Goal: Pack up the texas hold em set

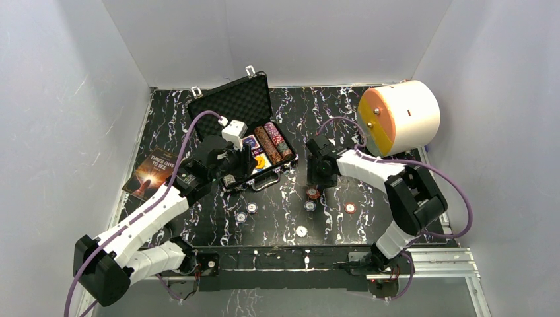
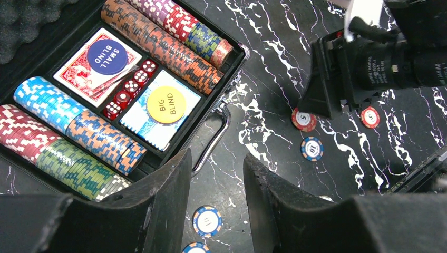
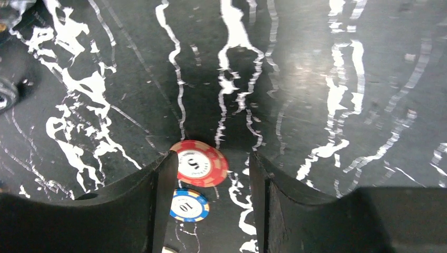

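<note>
Nearest the arm bases, a white chip [image 1: 301, 231] lies alone on the marbled table [image 1: 277, 221]. Two blue chips [image 1: 242, 216] sit a little farther in on your left side.

Next comes your working spot. The right gripper [image 3: 213, 158] is down low over the table, jaws wide apart and gripping nothing. A red chip [image 3: 200, 163] lies flat between its fingers, close against the one on the left of the wrist view. A blue 10 chip [image 3: 188, 205] sits just beside it, partly hidden behind that same finger. Another red chip [image 1: 350, 208] lies off to the right.

Expect the red chip to be light, stiff and thin. It lies flush on a glossy top, so it will likely skate rather than lift if you close unevenly. Take it across its rim, edge to edge, with the fingertips down at the table. Centre it first so the blue neighbour isn't dragged along.

Your left gripper [image 2: 217, 158] hovers at the front edge of the case [image 1: 231, 105], jaws parted and empty, above the chrome handle [image 2: 213, 138]. Beyond it, the open case holds rows of stacked chips [image 2: 158, 39], two card decks with blind buttons, and red dice [image 2: 129, 89]. A book [image 1: 150, 173] lies left of the case, and a yellow-faced cylinder [image 1: 399, 117] stands at the far right.
</note>
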Action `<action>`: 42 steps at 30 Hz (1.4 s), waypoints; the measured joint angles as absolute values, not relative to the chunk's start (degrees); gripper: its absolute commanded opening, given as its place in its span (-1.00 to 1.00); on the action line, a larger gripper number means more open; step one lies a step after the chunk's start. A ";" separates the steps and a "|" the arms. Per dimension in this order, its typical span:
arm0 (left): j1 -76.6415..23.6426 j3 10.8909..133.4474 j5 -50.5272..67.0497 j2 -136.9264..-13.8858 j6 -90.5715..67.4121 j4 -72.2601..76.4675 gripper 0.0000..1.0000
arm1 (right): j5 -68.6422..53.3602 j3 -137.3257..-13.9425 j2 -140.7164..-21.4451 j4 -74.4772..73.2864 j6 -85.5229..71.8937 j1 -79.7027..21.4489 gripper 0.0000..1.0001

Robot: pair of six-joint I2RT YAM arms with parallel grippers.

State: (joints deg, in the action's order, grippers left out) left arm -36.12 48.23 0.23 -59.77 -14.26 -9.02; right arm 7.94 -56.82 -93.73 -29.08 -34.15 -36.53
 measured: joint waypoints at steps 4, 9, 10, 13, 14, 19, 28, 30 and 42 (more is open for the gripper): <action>-36.12 48.23 0.16 -59.77 -14.55 -9.02 -0.16 | 13.96 -57.01 -90.89 -31.73 -36.25 -36.51 0.30; -36.12 48.23 -0.01 -59.77 -14.66 -9.02 -0.12 | 21.54 -56.01 -84.16 -35.51 -41.63 -36.51 0.44; -36.12 48.23 -0.03 -59.77 -14.66 -9.02 -0.12 | 22.94 -55.22 -82.59 -36.25 -43.24 -36.51 0.46; -36.12 48.23 -0.03 -59.77 -14.83 -9.02 -0.11 | 26.74 -51.94 -78.48 -39.77 -49.01 -36.45 0.64; -36.12 48.23 -0.01 -59.77 -14.85 -9.02 -0.11 | 27.55 -50.94 -77.71 -40.80 -50.87 -36.38 0.66; -36.12 48.23 -0.01 -59.77 -15.05 -9.02 -0.10 | 28.93 -44.62 -74.98 -44.95 -58.11 -35.00 0.66; -36.12 48.23 0.19 -59.77 -15.22 -9.02 -0.08 | 26.39 -38.22 -73.36 -41.95 -62.94 -33.19 0.56; -36.12 48.27 0.51 -59.86 -15.22 -9.02 -0.08 | 25.41 -36.29 -72.90 -40.47 -64.10 -32.86 0.50; -36.12 48.90 3.99 -61.54 -16.49 -8.54 -0.07 | 25.36 -35.29 -72.14 -38.06 -64.40 -32.58 0.08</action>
State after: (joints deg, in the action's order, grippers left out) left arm -36.12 48.90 3.99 -61.54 -16.49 -8.54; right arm 25.36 -35.29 -72.14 -38.06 -64.40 -32.58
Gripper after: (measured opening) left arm 0.461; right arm 0.552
